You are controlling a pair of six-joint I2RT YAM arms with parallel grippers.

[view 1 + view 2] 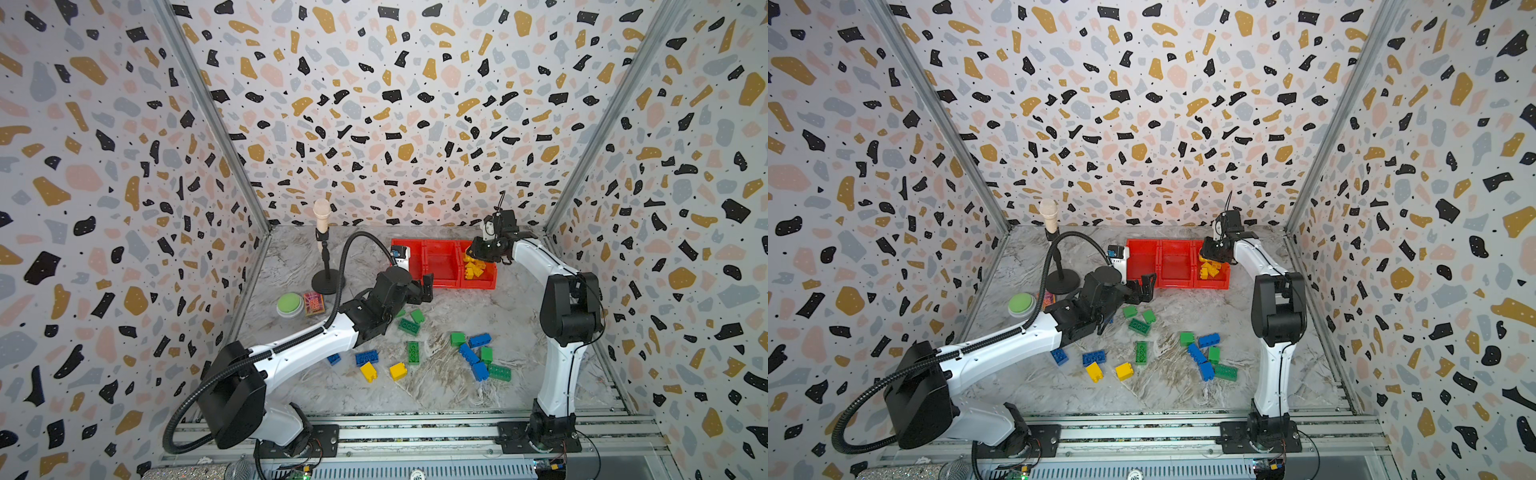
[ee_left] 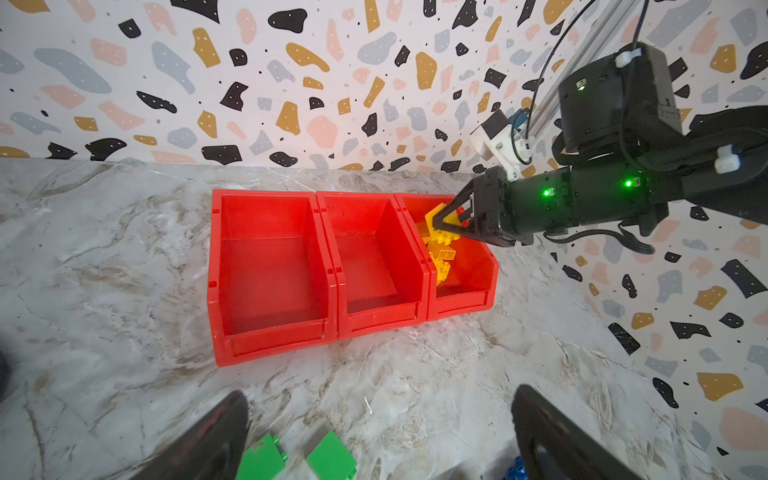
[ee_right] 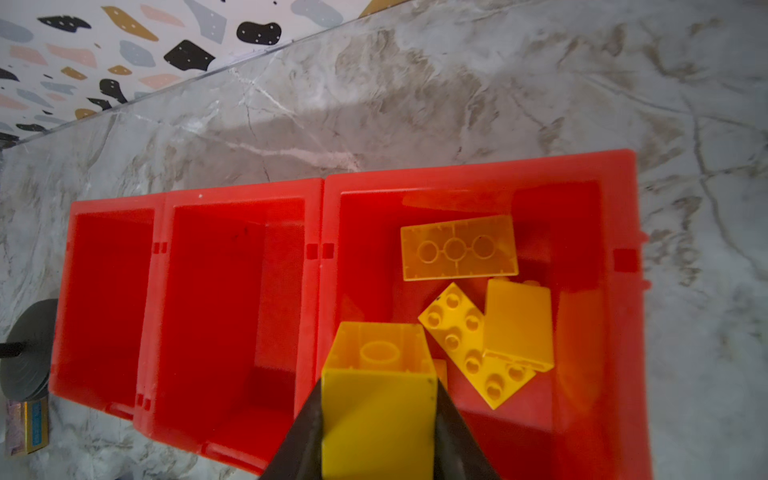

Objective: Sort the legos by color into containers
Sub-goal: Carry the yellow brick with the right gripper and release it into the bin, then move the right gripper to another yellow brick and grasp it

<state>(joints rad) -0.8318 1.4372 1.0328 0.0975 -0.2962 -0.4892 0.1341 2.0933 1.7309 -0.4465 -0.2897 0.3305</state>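
Yellow square brick (image 3: 378,415), hollow underside pointing outward, clamped in right hand (image 3: 379,390) over the yellow-filled end of the red bins (image 3: 478,174); left hand (image 1: 424,289) wide.

Three joined red bins (image 1: 440,266), yellow bricks (image 1: 476,268) heaped in the rightmost, another yellow brick (image 3: 378,399) held above them, blue, green, yellow bricks (image 1: 412,352) loose on the surface (image 1: 436,388).

Loose legos (image 1: 412,352) scattered before containers (image 1: 442,283), some inside rightmost

Glossy plastic bins (image 2: 270,349) and yellow lego (image 3: 378,415)
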